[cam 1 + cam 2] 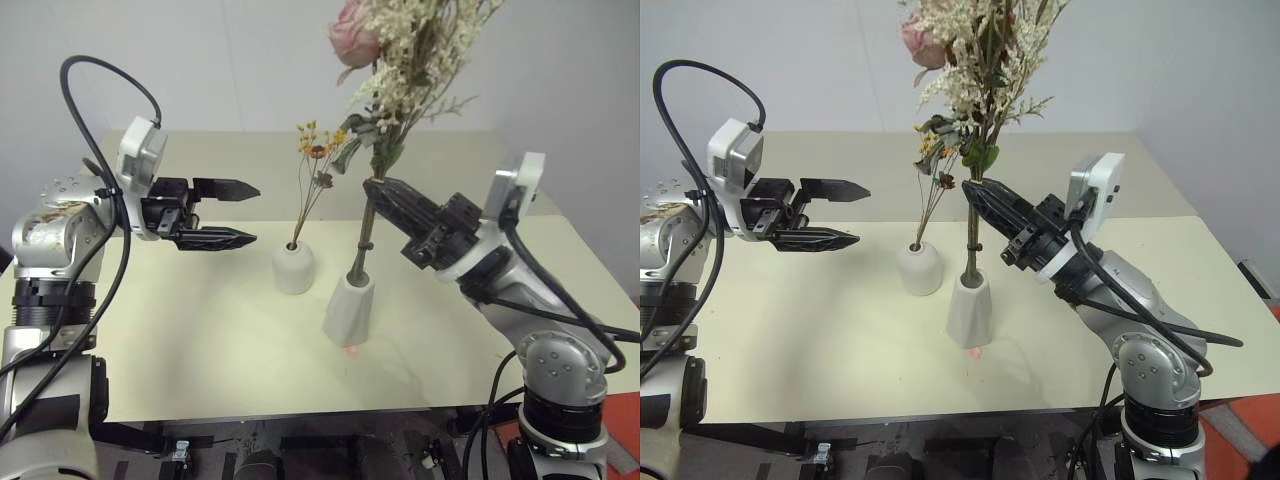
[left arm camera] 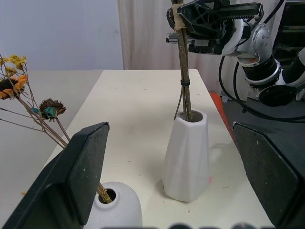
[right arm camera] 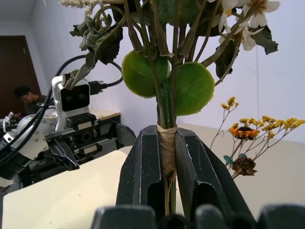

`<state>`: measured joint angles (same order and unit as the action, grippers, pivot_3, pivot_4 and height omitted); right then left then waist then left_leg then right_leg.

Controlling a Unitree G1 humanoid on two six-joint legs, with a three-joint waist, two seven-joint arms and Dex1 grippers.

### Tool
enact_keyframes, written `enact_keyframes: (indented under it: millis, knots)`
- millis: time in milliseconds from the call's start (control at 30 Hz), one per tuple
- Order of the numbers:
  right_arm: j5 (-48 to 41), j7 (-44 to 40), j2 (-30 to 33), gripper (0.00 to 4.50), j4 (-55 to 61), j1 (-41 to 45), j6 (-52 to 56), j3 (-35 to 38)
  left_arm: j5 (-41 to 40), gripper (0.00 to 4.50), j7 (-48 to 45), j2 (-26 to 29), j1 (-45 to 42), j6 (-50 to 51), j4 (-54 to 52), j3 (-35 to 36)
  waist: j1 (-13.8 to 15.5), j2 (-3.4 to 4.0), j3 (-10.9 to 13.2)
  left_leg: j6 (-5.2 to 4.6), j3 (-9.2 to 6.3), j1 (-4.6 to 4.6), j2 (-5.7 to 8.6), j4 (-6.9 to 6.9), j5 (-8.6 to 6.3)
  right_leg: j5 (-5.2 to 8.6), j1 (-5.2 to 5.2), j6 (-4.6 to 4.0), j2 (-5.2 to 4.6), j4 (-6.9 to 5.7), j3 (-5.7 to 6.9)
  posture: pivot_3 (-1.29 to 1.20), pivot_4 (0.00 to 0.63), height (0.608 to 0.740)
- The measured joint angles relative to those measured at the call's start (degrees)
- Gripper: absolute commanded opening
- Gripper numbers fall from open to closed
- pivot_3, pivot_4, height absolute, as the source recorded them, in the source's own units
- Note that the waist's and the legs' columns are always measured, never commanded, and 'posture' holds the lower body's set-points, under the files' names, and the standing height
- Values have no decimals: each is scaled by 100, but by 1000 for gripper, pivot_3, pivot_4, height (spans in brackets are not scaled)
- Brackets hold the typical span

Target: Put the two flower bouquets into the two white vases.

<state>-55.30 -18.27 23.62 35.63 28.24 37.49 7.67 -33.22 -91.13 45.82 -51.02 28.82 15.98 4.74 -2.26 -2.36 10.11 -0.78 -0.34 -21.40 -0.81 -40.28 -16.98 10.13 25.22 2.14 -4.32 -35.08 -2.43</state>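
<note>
The small bouquet (image 1: 320, 150) of thin brown stems with orange-brown blooms stands in the short rounded white vase (image 1: 293, 268) at the table's middle. Just to its right is the taller faceted white vase (image 1: 350, 310). The stems of the larger cream, green and pink bouquet (image 1: 400, 60) reach down into its mouth. My right gripper (image 1: 373, 187) is shut on those stems (image 3: 167, 143) at their wrapped part, well above the vase. My left gripper (image 1: 255, 213) hangs open to the left of the short vase, pointing toward it and holding nothing.
Both vases stand on the cream table (image 1: 180, 340), whose front edge runs well clear of them. A small pink scrap (image 1: 352, 352) lies at the taller vase's foot. A person (image 3: 26, 98) sits far off in the right wrist view.
</note>
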Motion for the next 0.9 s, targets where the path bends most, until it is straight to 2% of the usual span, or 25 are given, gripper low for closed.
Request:
enact_keyframes:
  millis: [900]
  knots:
    - [-476,263,301,194,255,-35,0,244,32,4500,-42,0,0,10,0,-59,4,0,0,0,0,0,0,-1,0,0,0,0,0,1,0,0,150,740]
